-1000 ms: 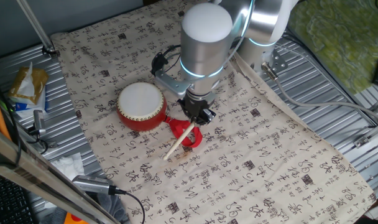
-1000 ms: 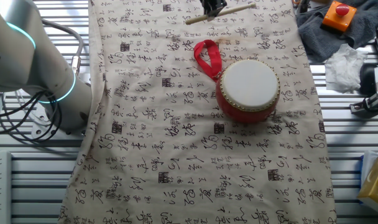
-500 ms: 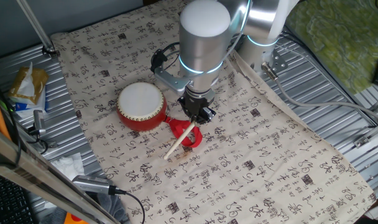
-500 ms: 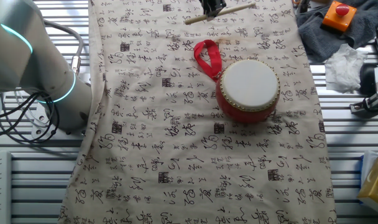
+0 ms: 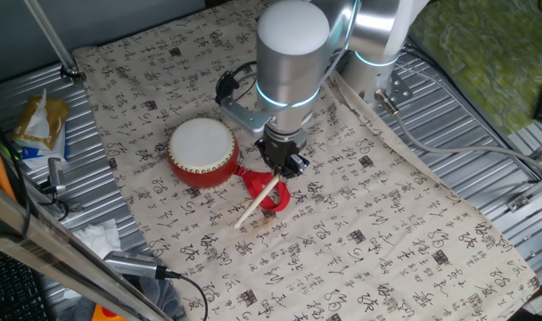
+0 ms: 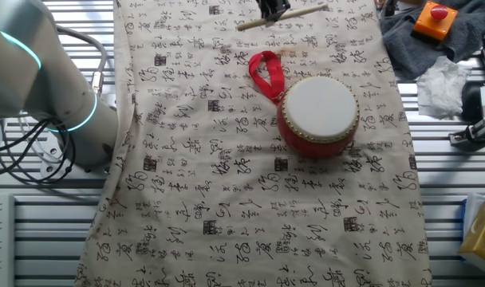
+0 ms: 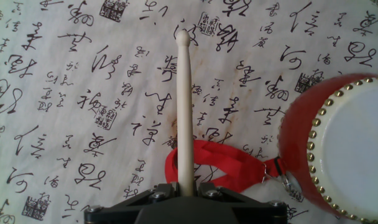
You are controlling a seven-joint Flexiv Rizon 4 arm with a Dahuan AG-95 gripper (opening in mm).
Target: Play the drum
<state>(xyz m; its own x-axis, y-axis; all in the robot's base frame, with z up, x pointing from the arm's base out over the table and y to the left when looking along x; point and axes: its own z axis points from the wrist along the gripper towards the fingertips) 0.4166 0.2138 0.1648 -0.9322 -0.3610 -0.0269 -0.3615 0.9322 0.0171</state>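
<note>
The drum [image 5: 202,152] has a red body, a flat white skin and gold studs; it sits on the printed cloth, also in the other fixed view [image 6: 317,115] and at the right edge of the hand view [image 7: 341,146]. Its red ribbon loop [image 5: 267,190] lies beside it. My gripper [image 5: 283,167] is shut on the thin light wooden stick [image 5: 257,204], holding it partway along beside the drum, over the ribbon [image 7: 223,163]. The stick [image 7: 185,106] points away from the hand, its tip well above the cloth. In the other fixed view the gripper [image 6: 273,11] shows at the top edge.
The calligraphy cloth [image 5: 360,223] covers the table. A yellow packet [image 5: 37,125] and crumpled tissue [image 5: 97,237] lie at the left edge. A dark cloth with an orange button box [image 6: 434,19] and tissue [image 6: 440,84] lie beside the drum's far side. The arm base [image 6: 43,88] stands at the back right.
</note>
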